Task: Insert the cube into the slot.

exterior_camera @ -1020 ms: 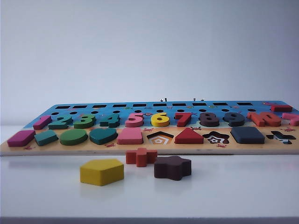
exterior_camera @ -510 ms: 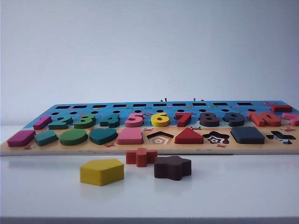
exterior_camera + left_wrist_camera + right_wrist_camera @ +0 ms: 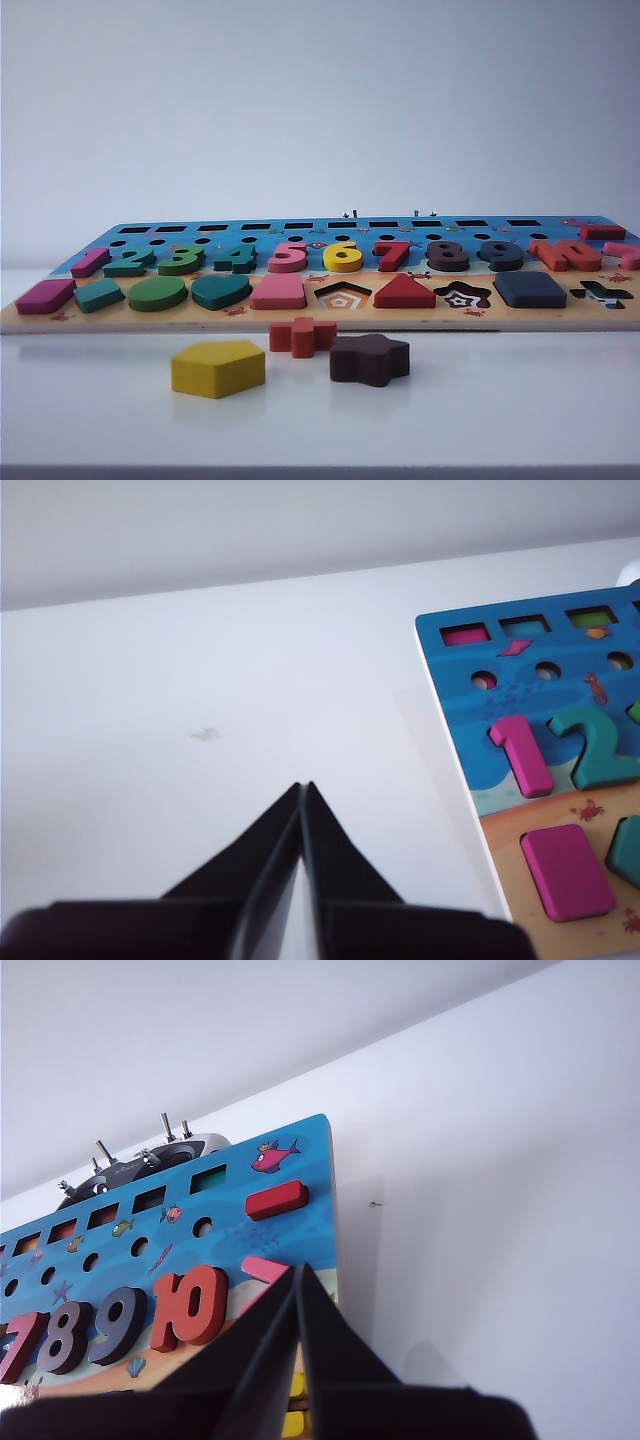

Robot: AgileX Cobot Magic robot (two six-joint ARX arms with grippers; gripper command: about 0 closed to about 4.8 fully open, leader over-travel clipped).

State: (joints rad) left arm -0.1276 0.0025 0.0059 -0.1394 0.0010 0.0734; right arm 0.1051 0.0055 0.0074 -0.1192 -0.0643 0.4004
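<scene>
Sitting flush in the square slot of the wooden puzzle board (image 3: 300,318), the dark navy square wooden cube (image 3: 529,289) looks placed; left pincer (image 3: 303,792) and right pincer (image 3: 299,1274), both closed and empty, hang beside the board's ends.

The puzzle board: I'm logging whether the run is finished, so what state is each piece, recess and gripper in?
Navy cube: seated in its square recess.
Pentagon recess: empty.
Star recess: empty.
Cross recess: empty.
Yellow pentagon: loose on the table.
Red cross: loose on the table.
Maroon star: loose on the table.
Left gripper: shut, empty, beside the board.
Right gripper: shut, empty, over the board's end.
</scene>
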